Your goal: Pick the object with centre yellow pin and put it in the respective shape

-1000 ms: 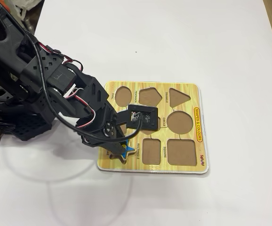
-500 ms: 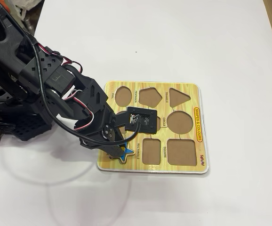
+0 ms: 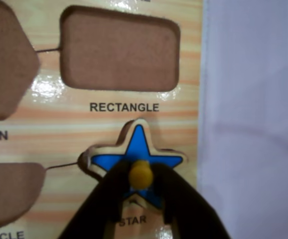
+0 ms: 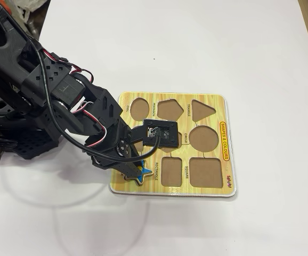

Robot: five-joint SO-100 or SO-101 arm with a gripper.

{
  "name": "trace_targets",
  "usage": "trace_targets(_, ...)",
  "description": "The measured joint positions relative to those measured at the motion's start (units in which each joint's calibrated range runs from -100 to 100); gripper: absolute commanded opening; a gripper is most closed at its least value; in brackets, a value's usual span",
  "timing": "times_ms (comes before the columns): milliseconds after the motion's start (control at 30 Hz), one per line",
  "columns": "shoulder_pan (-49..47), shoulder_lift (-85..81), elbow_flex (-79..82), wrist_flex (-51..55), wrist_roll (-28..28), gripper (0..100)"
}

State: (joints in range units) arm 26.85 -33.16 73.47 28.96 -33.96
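Note:
The object with centre yellow pin is a blue star [image 3: 136, 147] with a pale wooden edge and a yellow knob [image 3: 141, 174]. My gripper [image 3: 141, 173] is shut on that knob, one black finger on each side. The star lies on the yellow board [image 3: 109, 124] just above the printed word STAR, covering the respective shape, so the recess is partly hidden. I cannot tell whether the star is fully seated, since its pale edge shows at the top and left. In the fixed view the star [image 4: 143, 172] is at the board's [image 4: 196, 192] near left corner, under the gripper [image 4: 136, 169].
Empty brown recesses on the board are a rectangle [image 3: 119, 50], a pentagon [image 3: 4, 64] and a circle [image 3: 9, 189]. The fixed view adds an oval [image 4: 139, 108], a triangle [image 4: 202, 109] and a square [image 4: 205, 172]. White table [image 4: 250, 53] surrounds the board. The arm's black base [image 4: 15, 133] stands at the left.
The gripper and star have barely moved over the board at its near left corner. The board itself has stayed put.

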Motion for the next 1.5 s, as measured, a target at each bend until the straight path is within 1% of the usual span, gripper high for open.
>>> trace_targets(1133, 0.1, -0.2, 1.3, -0.6, -0.2, 1)
trace_targets(1167, 0.1, -0.2, 1.3, -0.6, -0.2, 2)
trace_targets(1300, 0.1, -0.2, 1.3, -0.6, -0.2, 9)
trace_targets(1500, -1.3, -0.2, 1.6, -0.1, -0.2, 11)
